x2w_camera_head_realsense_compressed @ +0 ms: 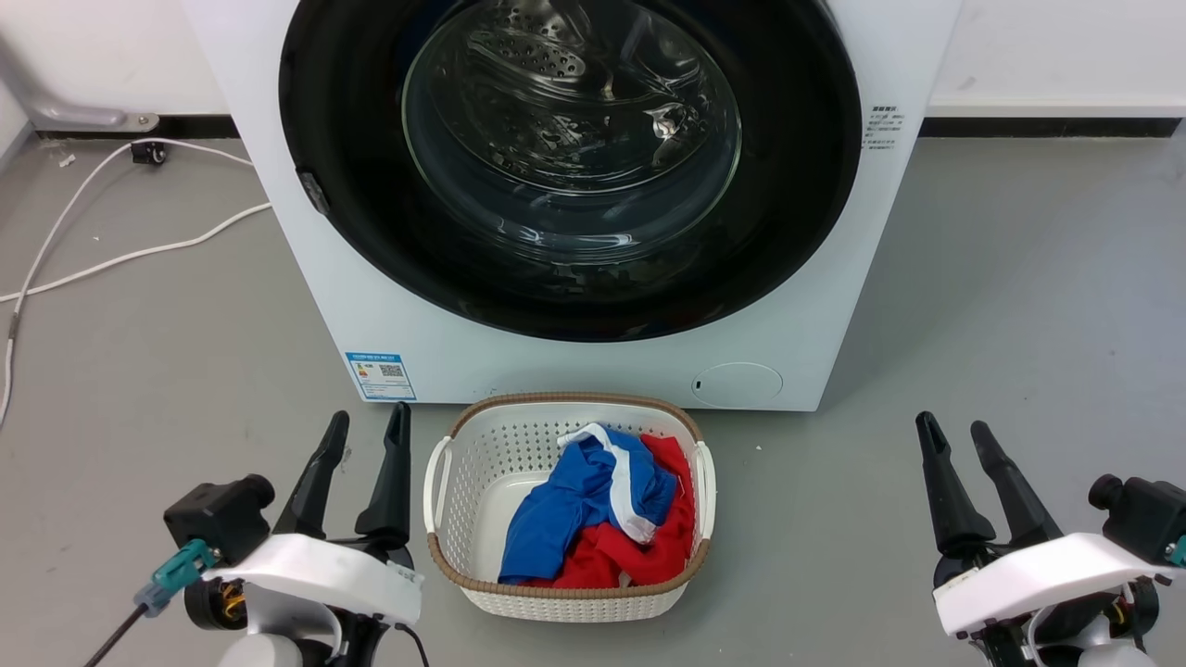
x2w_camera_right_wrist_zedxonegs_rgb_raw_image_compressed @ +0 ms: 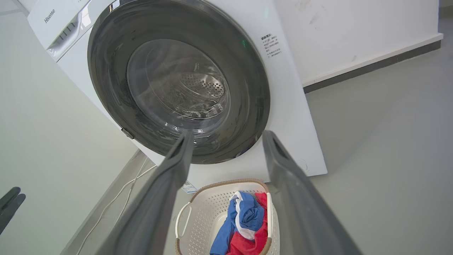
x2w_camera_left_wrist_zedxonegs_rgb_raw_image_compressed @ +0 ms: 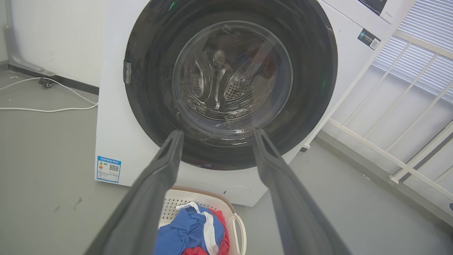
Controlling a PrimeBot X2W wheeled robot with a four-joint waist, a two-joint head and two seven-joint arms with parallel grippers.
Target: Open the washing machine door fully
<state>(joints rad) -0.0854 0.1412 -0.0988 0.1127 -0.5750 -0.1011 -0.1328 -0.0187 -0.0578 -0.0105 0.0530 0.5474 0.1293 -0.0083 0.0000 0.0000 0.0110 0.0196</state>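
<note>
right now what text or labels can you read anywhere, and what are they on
"Hisense": on the washing machine, on its top panel.
Blue label, low on its front: too small to read.
Grey print beside the washing machine door: too small.
Black sticker with a code, upper front: too small.

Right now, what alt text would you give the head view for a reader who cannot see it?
A white washing machine stands with its round black door shut. A laundry basket of blue and red clothes sits before it, between the open left gripper and open right gripper.
</note>
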